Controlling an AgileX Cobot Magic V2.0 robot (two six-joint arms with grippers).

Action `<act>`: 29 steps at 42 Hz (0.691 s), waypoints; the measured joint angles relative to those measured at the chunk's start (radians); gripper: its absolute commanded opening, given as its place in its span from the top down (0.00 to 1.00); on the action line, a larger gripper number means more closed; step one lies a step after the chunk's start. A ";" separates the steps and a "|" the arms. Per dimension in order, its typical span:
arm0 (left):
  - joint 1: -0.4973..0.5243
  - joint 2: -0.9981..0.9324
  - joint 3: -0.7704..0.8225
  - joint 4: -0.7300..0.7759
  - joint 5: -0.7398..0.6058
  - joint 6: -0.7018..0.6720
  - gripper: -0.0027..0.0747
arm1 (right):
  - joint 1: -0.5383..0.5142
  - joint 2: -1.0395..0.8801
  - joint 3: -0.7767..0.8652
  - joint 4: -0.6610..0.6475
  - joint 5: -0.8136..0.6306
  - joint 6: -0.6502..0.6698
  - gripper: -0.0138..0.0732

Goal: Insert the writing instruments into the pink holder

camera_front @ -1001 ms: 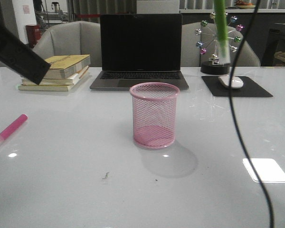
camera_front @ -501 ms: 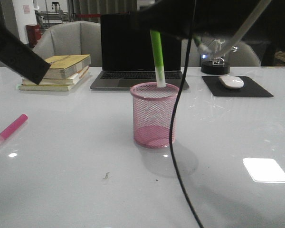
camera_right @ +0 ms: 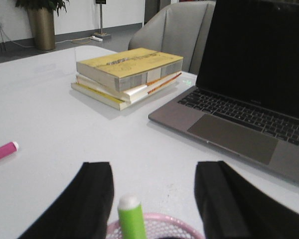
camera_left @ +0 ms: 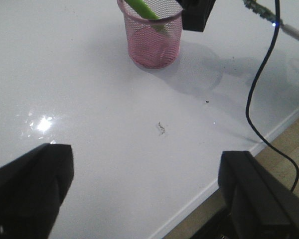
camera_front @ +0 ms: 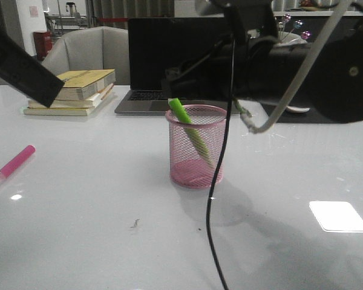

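Front view: you see the pink holder (camera_front: 196, 147) standing upright in the middle of the white desk (camera_front: 85, 229). The green marker (camera_front: 192, 134) is already inside it, leaning, its top end sticking out over the rim toward your left arm's side and its lower end down against the mesh on the other side. Your right arm hangs just above the holder. In the right wrist view its pincer (camera_right: 154, 196) is spread, fingers either side of the marker's whitish top, touching nothing, so the marker looks released.

The pink marker (camera_front: 12, 164) lies flat on the desk, well apart from the holder, near the edge on your left arm's side. Its long axis runs diagonally: the pink end points away from you and toward the holder, the paler end toward you and the desk edge. Your left arm is the nearer one. In the left wrist view the left pincer (camera_left: 144, 191) is spread wide and empty, above bare desk; the pink marker is not in that view, so you would likely have to swing further out to find it.

A laptop (camera_front: 175, 66) and books (camera_front: 78, 90) sit behind.
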 measured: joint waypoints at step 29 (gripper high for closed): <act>0.000 0.002 0.000 0.000 0.000 0.000 0.14 | 0.000 -0.912 0.012 0.000 1.354 0.000 0.24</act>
